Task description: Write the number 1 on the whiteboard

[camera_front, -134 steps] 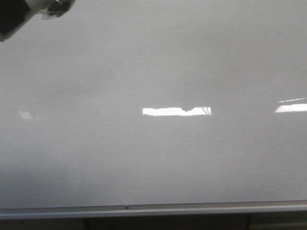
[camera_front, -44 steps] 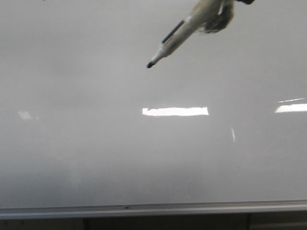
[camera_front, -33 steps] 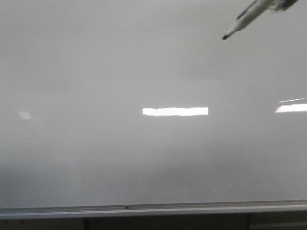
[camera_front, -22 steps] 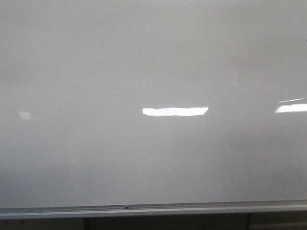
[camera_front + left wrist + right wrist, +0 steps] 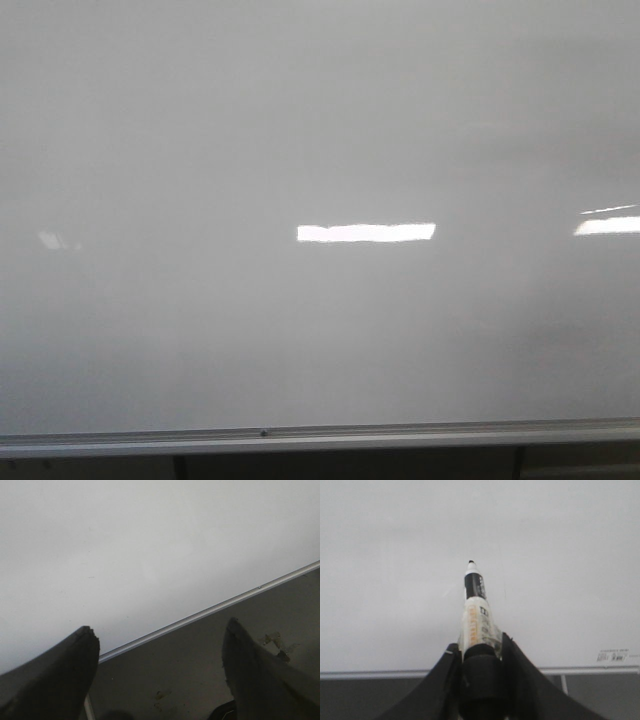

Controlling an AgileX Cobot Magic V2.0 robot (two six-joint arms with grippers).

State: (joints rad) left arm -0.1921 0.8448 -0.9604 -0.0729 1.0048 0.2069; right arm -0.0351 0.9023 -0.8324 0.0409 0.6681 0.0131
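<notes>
The whiteboard (image 5: 320, 120) fills nearly the whole front view, a glossy grey-white face with a silver frame rail (image 5: 320, 437) along its lower edge and two dark supports just visible under that rail. Bright rectangular light reflections (image 5: 366, 232) sit on the board near its middle and at its right edge, with a fainter one at the left. No black stroke of the number 1 can be made out on the board in any of the three views, so where it lies cannot be told. Neither arm shows in the front view, and nothing stands between that camera and the board. The left wrist view gives what the front view does not: the left gripper (image 5: 160, 667) with its two dark fingers (image 5: 55, 680) spread wide apart and nothing between them, over the board's face and the same rail (image 5: 210, 611), beyond which lies a dark grey floor with a few stains and scraps (image 5: 275, 642). The right wrist view shows the right gripper (image 5: 479, 652) clamped around the lower barrel of a marker (image 5: 476, 612), its fingers pressed against both sides. The marker has a pale body with printed labels, a black band and a small dark tip (image 5: 471, 561) pointing at the board; whether the tip touches the surface cannot be told. Only this view shows a small printed sticker (image 5: 616, 655) on the board just above the rail (image 5: 380, 674).
</notes>
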